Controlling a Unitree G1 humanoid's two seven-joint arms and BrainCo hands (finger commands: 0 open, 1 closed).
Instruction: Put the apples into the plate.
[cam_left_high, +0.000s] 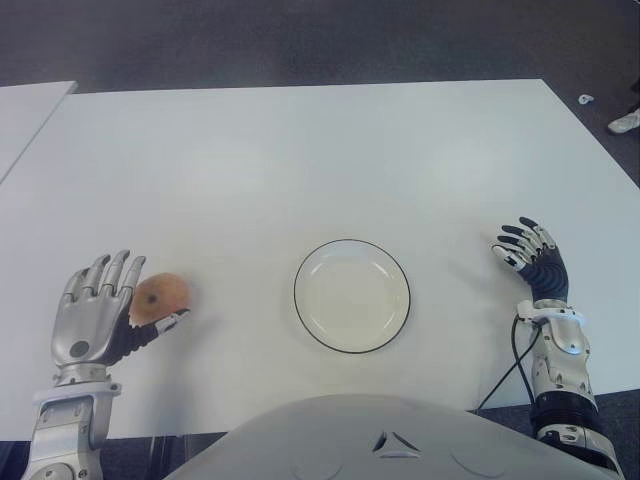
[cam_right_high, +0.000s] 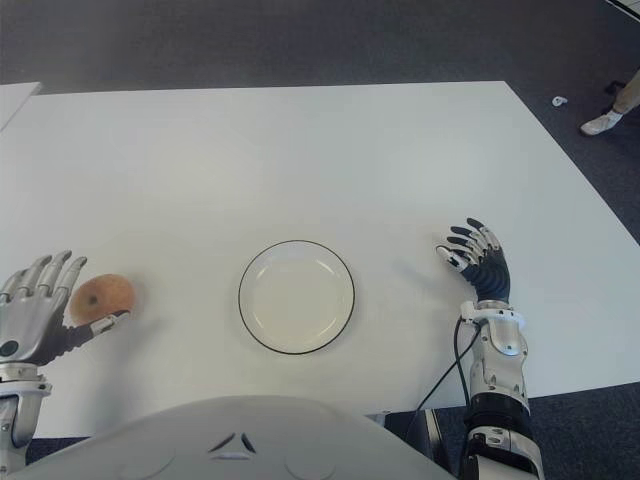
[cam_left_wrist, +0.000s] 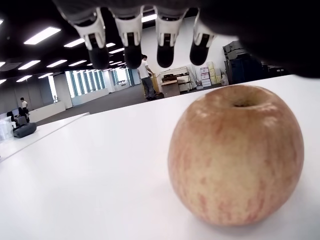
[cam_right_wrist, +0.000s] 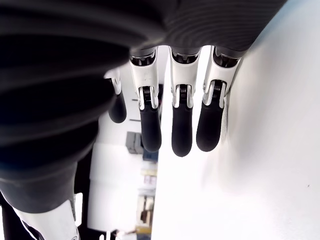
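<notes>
One reddish-yellow apple (cam_left_high: 160, 296) stands upright on the white table (cam_left_high: 300, 160) at the front left; the left wrist view shows the apple (cam_left_wrist: 236, 157) close up. My left hand (cam_left_high: 100, 310) is beside it on its left, fingers spread and straight, thumb reaching under the apple's near side, not closed on it. A white plate (cam_left_high: 351, 295) with a dark rim lies near the front centre, with nothing in it. My right hand (cam_left_high: 530, 255) shows to the right of the plate, fingers relaxed and holding nothing.
A second white table (cam_left_high: 25, 110) stands at the far left. Dark carpet lies beyond the table's far edge, where a person's shoe (cam_left_high: 625, 120) shows at the right. A black cable (cam_left_high: 510, 365) hangs by my right forearm.
</notes>
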